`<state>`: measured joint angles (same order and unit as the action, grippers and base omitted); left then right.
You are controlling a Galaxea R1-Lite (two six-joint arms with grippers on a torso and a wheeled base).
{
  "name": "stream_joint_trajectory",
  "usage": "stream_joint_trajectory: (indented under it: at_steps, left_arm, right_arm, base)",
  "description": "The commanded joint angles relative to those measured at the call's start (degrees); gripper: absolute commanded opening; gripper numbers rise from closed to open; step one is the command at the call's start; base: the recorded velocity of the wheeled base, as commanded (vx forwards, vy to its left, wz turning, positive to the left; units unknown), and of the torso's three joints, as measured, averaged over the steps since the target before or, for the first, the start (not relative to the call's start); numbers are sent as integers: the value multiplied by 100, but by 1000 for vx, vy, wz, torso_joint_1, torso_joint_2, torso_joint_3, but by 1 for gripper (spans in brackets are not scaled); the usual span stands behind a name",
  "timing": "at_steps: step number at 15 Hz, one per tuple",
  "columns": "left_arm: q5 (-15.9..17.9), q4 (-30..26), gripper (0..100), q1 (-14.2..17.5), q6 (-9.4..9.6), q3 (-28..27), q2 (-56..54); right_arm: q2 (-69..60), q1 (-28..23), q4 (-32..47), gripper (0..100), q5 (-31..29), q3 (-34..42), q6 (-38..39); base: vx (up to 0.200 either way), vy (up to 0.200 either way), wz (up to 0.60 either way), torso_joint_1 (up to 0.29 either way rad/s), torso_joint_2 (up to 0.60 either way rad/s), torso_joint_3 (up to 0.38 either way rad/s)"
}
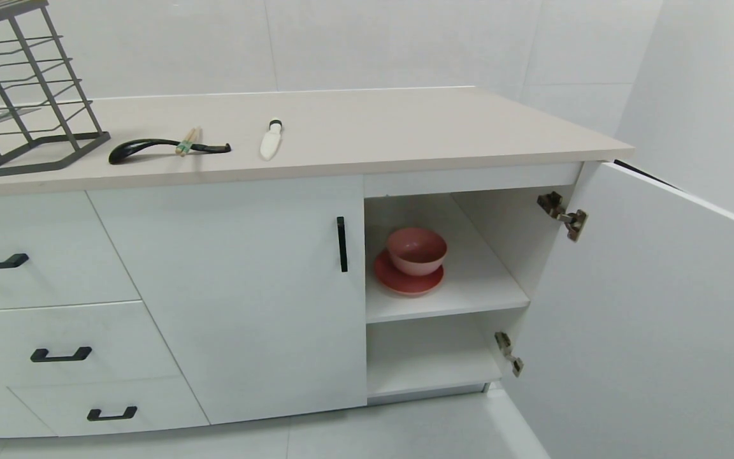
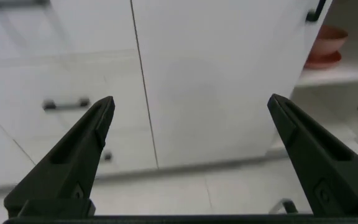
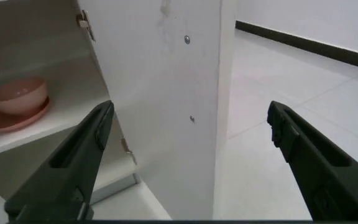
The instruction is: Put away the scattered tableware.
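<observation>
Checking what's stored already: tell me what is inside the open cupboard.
On the upper shelf a pink bowl sits on a red plate. Whatever lies behind the closed door beside it is hidden.

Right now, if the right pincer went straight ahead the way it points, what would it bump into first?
Most likely the open door: its inner face sits squarely ahead of the open right pincer. The bowl on its shelf lies off that line. Depth is hard to judge.

Wire rack [image 1: 29,83] on countertop [image 1: 405,127], left end; drawers [image 1: 42,255] below, closed.
</observation>
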<state>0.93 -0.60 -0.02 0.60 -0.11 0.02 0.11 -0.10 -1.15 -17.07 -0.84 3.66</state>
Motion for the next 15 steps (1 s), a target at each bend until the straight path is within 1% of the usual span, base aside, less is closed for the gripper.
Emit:
stream_joint_trajectory:
  at_steps: [1, 2, 4, 5, 12, 15]
  left_arm:
    - [48, 69, 100, -6, 11, 11, -2]
    - [83, 69, 100, -6, -25, 11, -2]
    - [109, 69, 100, -6, -25, 11, -2]
    - [92, 69, 100, -6, -25, 11, -2]
    - [92, 69, 100, -6, -42, 11, -2]
    - [92, 69, 100, -6, -42, 11, -2]
  right_arm:
    - [-2, 1, -8, 100, 538, -4, -49]
    - [-2, 1, -17, 100, 907, 5, -93]
    - [-2, 1, 194, 100, 1733, 67, -181]
    - [-2, 1, 167, 100, 1803, 67, -251]
    - [-2, 1, 150, 100, 1795, 67, -260]
    - [-2, 1, 159, 100, 1795, 67, -269]
  base:
    - [0, 0, 0, 0, 0, 0]
    - [0, 0, 0, 0, 0, 0]
    - [0, 0, 0, 0, 0, 0]
    - [-200, 0, 0, 2, 2, 12]
    - [-200, 0, 0, 6, 4, 0]
    - [0, -200, 0, 2, 1, 1]
